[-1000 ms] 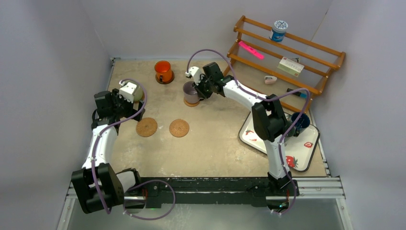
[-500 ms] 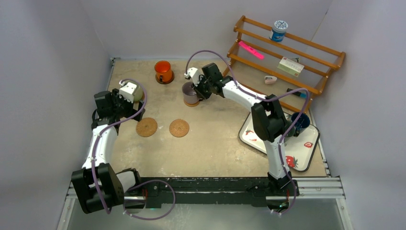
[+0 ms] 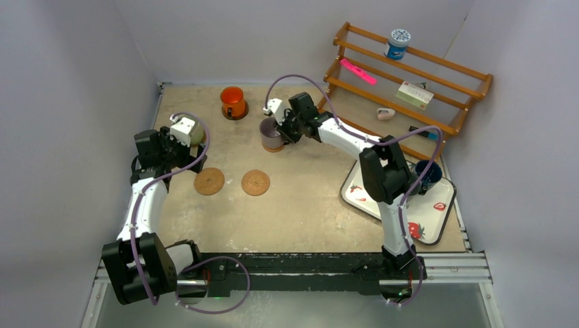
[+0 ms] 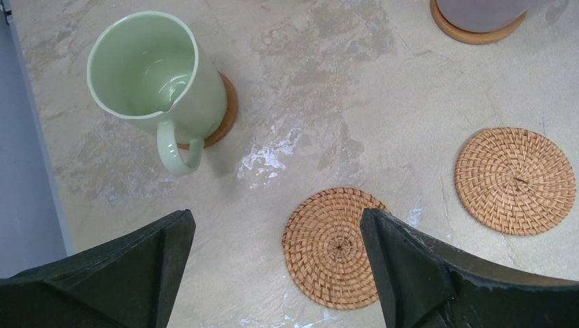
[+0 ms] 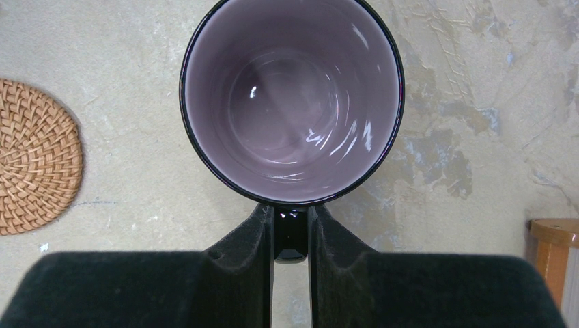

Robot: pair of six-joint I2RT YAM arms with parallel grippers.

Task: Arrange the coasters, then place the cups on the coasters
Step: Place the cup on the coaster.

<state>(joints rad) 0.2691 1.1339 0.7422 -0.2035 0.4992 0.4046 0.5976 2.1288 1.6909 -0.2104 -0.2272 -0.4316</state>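
At the back of the table [image 3: 307, 205], the right pincer [image 5: 290, 222] is squeezed shut on the thin handle [image 5: 291, 240] of the purple cup [image 5: 292, 102]. The cup stands up straight and looks set down on a brown wooden coaster [image 4: 478, 31]. I cannot tell if it sits right in the middle.

The left pincer [image 4: 273, 219] is wide open and holds nothing. It hangs over the table between the green cup [image 4: 157, 75] and a woven coaster [image 4: 334, 249].

What could go wrong? If the purple cup sits partly on the coaster's edge, it may wobble or tip when the right pincer lets go. If the pincer pulls back before it opens enough, it may drag the cup and the coaster along, since the handle is caught tight between the fingers. The left pincer is near the green cup's handle, so a careless swing could knock it.

The purple cup is round, smooth and shiny inside, with a dark rim. The green cup is pale and glossy, with a curved handle, and it stands on its own brown coaster [image 4: 229, 113]. The two free coasters, the near one and another woven coaster [image 4: 515, 181], are flat, round and bumpy, like tiny baskets. The table top is pale, rough and patchy.
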